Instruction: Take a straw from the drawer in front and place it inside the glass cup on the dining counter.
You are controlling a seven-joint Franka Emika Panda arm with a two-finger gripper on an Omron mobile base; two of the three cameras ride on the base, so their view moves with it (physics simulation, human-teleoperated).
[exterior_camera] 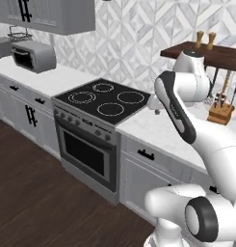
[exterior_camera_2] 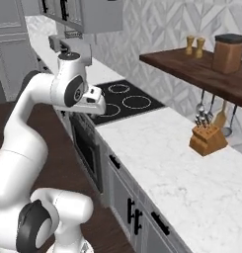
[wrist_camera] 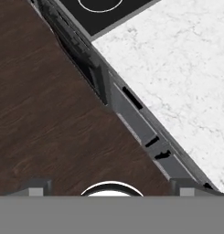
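The drawer (exterior_camera: 147, 155) is a grey panel with a small black handle, shut, just right of the oven under the marble worktop. In the hand view I look down on its top edge and handle (wrist_camera: 131, 97). My gripper (wrist_camera: 111, 189) hangs high over the floor in front of that drawer. It is open, the two fingertips (wrist_camera: 36, 189) far apart with nothing between them. In the right base view the drawer's handle (exterior_camera_2: 114, 161) lies below my white hand (exterior_camera_2: 93, 105). The straw, the glass cup and the dining counter are out of view.
A black cooktop (exterior_camera: 106, 98) and dark oven door (exterior_camera: 88, 154) sit left of the drawer. The marble worktop (exterior_camera_2: 162, 153) carries a wooden knife block (exterior_camera_2: 206, 139) under a dark wooden shelf (exterior_camera_2: 191, 69). A toaster oven (exterior_camera: 32, 55) stands far left. Dark wood floor (wrist_camera: 49, 114) lies before the cabinets.
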